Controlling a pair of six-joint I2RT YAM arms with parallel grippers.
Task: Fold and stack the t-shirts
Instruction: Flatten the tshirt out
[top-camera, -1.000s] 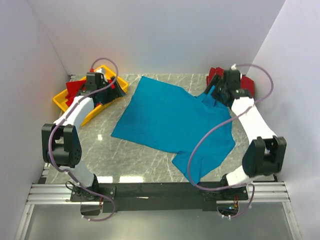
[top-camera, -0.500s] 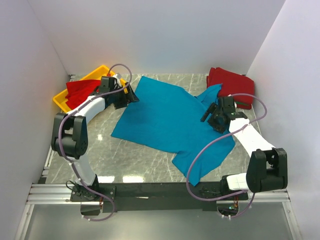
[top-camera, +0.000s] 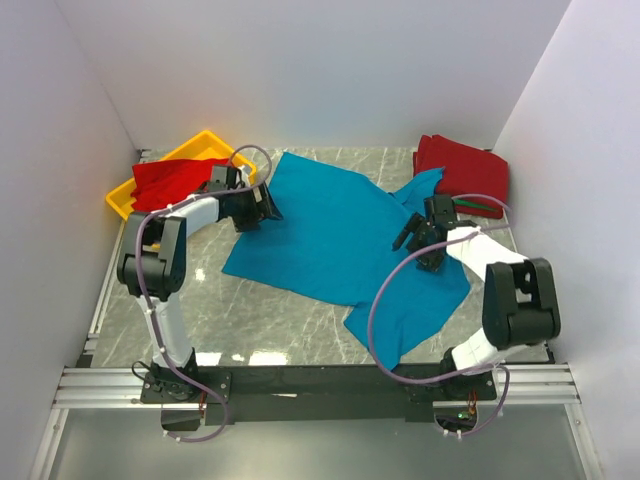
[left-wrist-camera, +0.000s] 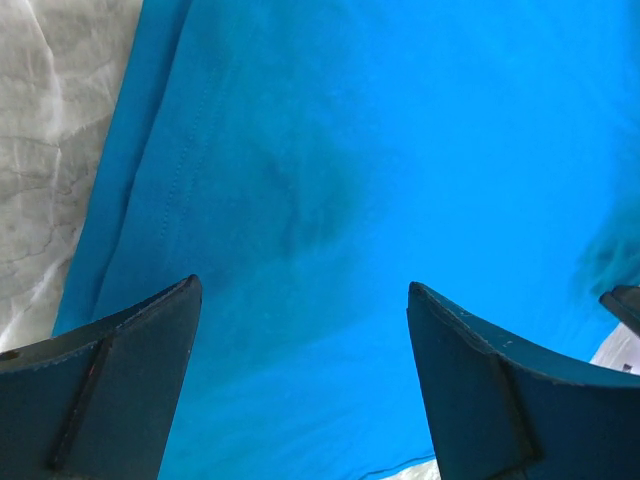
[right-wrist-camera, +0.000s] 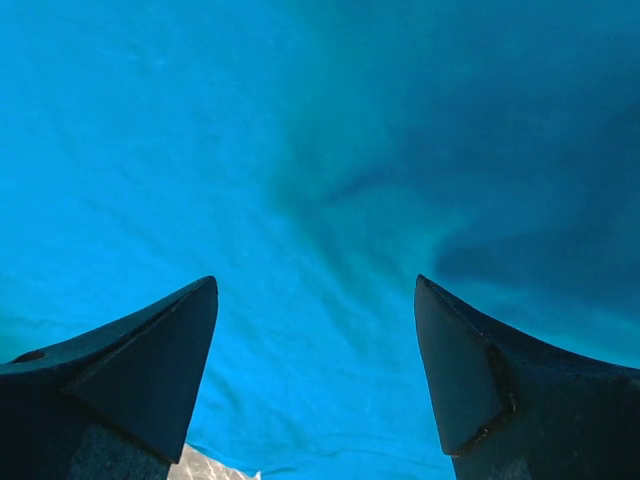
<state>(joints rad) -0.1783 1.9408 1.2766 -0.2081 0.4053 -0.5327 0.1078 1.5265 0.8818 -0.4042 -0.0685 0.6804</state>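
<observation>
Am hovering my left claw (top-camera: 262, 208) over left edge of teal t-shirt (top-camera: 330, 235), right claw (top-camera: 413, 240) over its right side; both gaping, empty.

Teal-blue t-shirt (top-camera: 330, 230): unfolded, lightly wrinkled, spread diagonally across mid-surface (top-camera: 250, 320). Red t-shirt (top-camera: 465, 168): folded, far right corner, with a sliver of green t-shirt (top-camera: 482, 205) at its near edge. Second red t-shirt (top-camera: 165, 182): crumpled in yellow tray (top-camera: 205, 138), far left.

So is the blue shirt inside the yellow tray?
No, the teal-blue t-shirt lies spread on the marble table; the yellow tray holds a red t-shirt.
</observation>
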